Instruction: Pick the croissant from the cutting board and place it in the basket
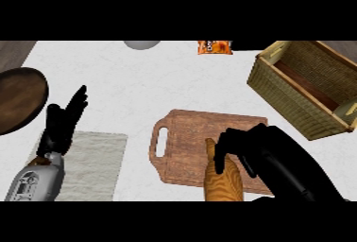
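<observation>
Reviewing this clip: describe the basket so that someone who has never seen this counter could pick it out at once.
Start at the brown cutting board in the middle of the white counter, where the right hand is curled on the croissant. Go up and right to the far right corner: the basket sits there. It alone is woven, tan, rectangular and open-topped.

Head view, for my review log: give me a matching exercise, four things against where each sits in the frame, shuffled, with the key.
Things:
1. basket
2. cutting board
3. left hand
4. croissant

Places:
A. left, fingers straight, above a grey cloth
B. lower centre, under the right hand curled round it
C. upper right corner of the counter
D. centre, handle hole toward the left

Pairs: 1-C, 2-D, 3-A, 4-B
</observation>
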`<action>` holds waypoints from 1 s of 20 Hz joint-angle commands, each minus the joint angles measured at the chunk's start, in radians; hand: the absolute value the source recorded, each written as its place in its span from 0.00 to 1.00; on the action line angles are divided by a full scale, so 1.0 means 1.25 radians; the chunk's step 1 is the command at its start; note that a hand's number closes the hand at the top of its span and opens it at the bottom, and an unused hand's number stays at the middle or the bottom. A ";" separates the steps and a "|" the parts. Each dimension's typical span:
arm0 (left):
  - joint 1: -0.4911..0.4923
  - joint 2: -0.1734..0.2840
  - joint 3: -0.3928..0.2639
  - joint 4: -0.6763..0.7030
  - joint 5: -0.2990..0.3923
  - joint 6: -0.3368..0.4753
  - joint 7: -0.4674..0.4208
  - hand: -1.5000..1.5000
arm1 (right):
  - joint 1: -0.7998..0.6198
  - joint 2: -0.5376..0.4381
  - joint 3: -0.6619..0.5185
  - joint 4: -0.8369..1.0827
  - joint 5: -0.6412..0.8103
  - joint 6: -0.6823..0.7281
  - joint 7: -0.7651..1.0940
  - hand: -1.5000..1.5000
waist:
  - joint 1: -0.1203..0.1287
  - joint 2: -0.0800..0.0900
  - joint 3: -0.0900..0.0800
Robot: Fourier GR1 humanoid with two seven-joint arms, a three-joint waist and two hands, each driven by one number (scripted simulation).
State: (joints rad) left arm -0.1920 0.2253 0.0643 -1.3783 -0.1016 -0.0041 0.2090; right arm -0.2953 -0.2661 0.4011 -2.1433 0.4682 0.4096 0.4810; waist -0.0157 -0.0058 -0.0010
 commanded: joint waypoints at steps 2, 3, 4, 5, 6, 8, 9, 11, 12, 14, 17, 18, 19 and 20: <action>-0.031 -0.003 0.005 0.000 0.008 -0.003 0.024 0.50 | -0.076 0.059 -0.140 -0.163 -0.178 0.052 0.188 1.00 | 0.001 0.000 -0.001; -0.012 0.010 0.006 0.013 0.003 -0.014 0.002 0.50 | -0.100 0.032 -0.195 -0.193 -0.216 0.076 0.225 1.00 | 0.001 0.000 -0.001; -0.012 -0.011 -0.006 0.010 -0.007 0.004 -0.006 0.50 | -0.193 0.042 -0.231 -0.155 -0.249 0.078 0.266 1.00 | 0.008 0.001 -0.002; 0.000 0.006 -0.001 -0.023 0.001 -0.010 0.013 0.50 | -0.217 0.035 -0.256 -0.167 -0.266 0.075 0.315 1.00 | 0.011 -0.001 -0.001; -0.021 0.004 0.005 -0.003 0.000 -0.005 0.018 0.50 | -0.245 0.023 -0.293 -0.166 -0.325 0.090 0.356 1.00 | 0.007 0.000 -0.001; -0.045 0.006 0.011 0.026 -0.004 0.001 0.021 0.50 | -0.347 0.001 -0.347 -0.126 -0.378 0.076 0.422 1.00 | 0.004 0.000 -0.002; -0.030 -0.009 -0.010 0.008 -0.014 0.002 0.011 0.50 | -0.407 -0.005 -0.360 -0.090 -0.395 0.064 0.453 1.00 | 0.010 -0.001 -0.001; 0.001 -0.018 -0.014 -0.019 -0.016 0.012 0.015 0.50 | -0.461 -0.039 -0.410 -0.079 -0.464 0.049 0.517 1.00 | 0.007 -0.004 -0.001; -0.020 -0.020 -0.014 0.010 -0.023 0.016 0.005 0.50 | -0.544 -0.060 -0.415 -0.002 -0.450 0.035 0.513 1.00 | 0.009 -0.002 -0.002; -0.020 -0.003 -0.002 0.001 -0.001 -0.012 0.016 0.50 | -0.592 -0.113 -0.426 0.066 -0.466 0.043 0.519 1.00 | 0.014 -0.001 -0.001; -0.018 -0.017 -0.015 -0.001 -0.020 0.006 0.007 0.50 | -0.666 -0.194 -0.469 0.163 -0.469 0.046 0.509 1.00 | 0.014 0.000 -0.002; -0.030 -0.015 -0.009 -0.028 -0.007 0.002 0.047 0.50 | -0.674 -0.221 -0.469 0.174 -0.483 0.061 0.517 1.00 | 0.013 -0.001 -0.001; -0.041 -0.004 0.002 0.020 -0.011 -0.002 0.012 0.50 | -0.683 -0.242 -0.431 0.179 -0.450 0.080 0.496 1.00 | 0.010 0.002 -0.002; -0.006 -0.011 -0.003 0.002 -0.010 -0.001 -0.002 0.50 | -0.658 -0.302 -0.428 0.197 -0.430 0.139 0.452 1.00 | 0.014 0.003 -0.002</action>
State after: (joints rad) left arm -0.2213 0.2131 0.0579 -1.3794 -0.1152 -0.0029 0.2293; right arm -1.0515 -0.5058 -0.1406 -1.9836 -0.0951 0.4565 0.9843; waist -0.0018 -0.0056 -0.0028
